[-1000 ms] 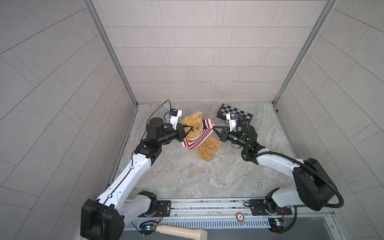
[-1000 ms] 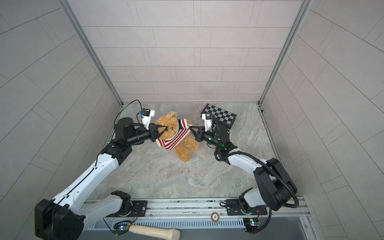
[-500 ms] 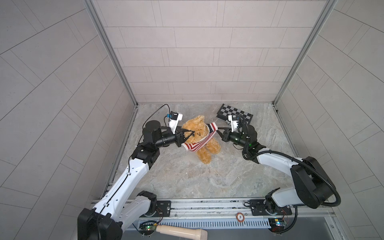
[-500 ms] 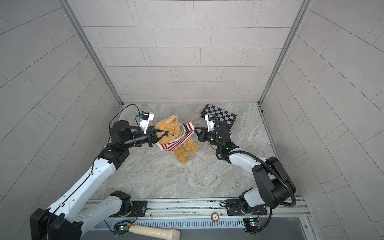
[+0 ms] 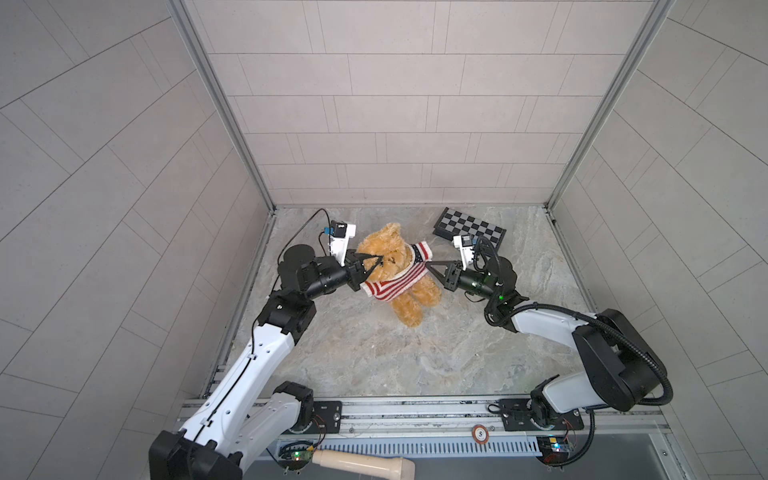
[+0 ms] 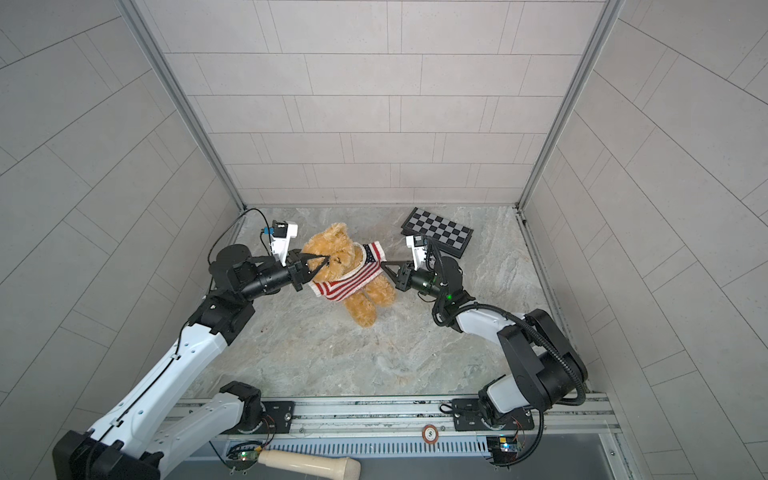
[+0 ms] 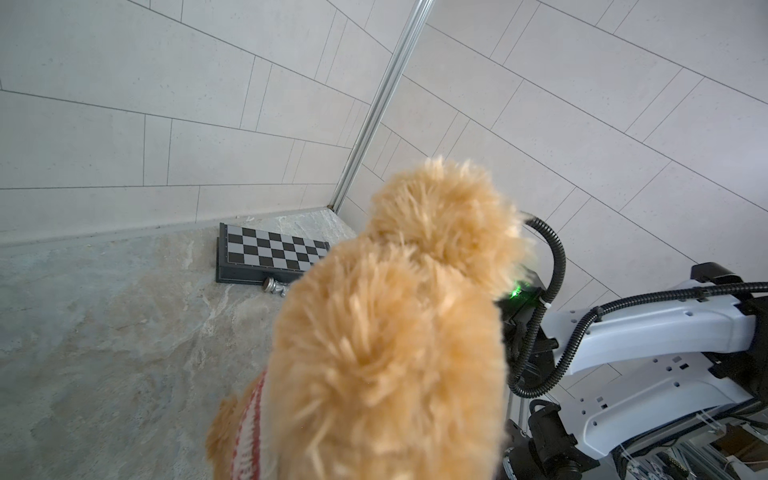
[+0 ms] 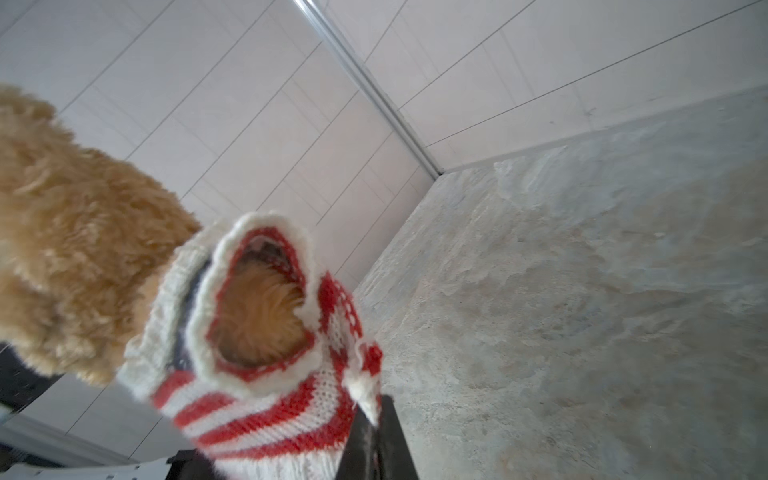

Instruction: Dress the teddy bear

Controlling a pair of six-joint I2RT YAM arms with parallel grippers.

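In both top views the teddy bear (image 5: 395, 253) is upright, left of centre, toward the back of the stone floor (image 5: 415, 357). It has shaggy golden-tan fur, round ears and a dark nose. A red-and-white striped sweater (image 5: 399, 280) covers its chest. The left gripper (image 5: 375, 263) is pinched on its face. The right gripper (image 5: 429, 263) is clamped on the sweater's edge.

grey tiled walls (image 5: 395, 104), marbled floor (image 5: 415, 353)
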